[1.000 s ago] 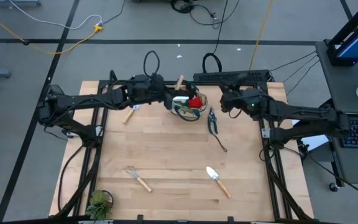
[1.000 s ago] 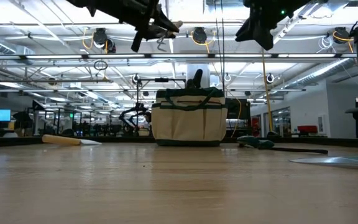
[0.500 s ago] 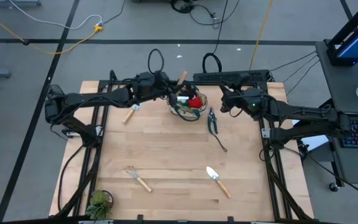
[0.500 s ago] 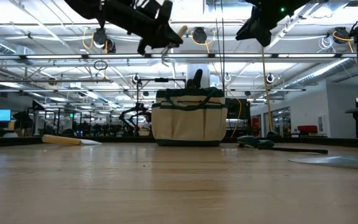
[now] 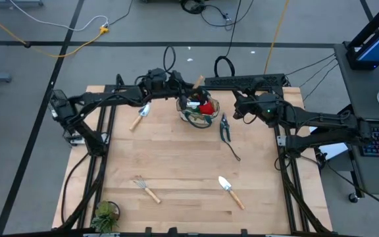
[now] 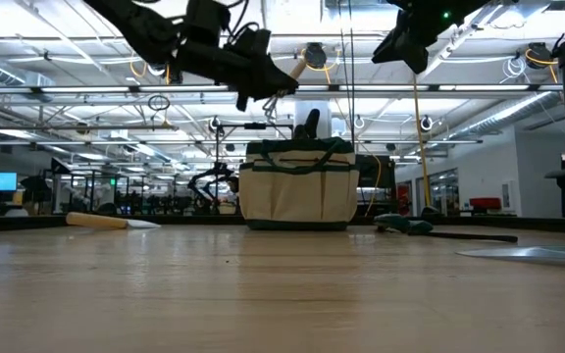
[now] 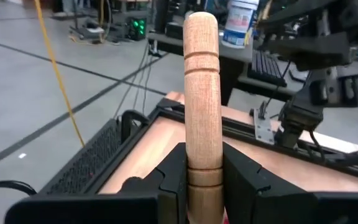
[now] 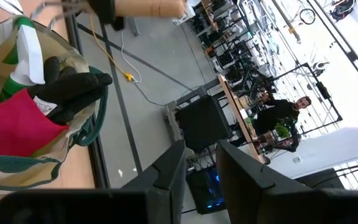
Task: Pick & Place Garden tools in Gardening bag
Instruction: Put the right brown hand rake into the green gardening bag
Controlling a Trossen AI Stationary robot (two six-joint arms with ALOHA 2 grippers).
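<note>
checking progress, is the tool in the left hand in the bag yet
Not yet. The left hand holds the wooden-handled tool in the air above the bag.

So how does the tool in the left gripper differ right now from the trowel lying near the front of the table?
The wooden-handled tool is clamped in the left gripper and lifted above the gardening bag; the trowel lies flat on the table, untouched. The held tool shows metal prongs; the trowel shows its whole silver blade. Both have light wooden handles.
</note>
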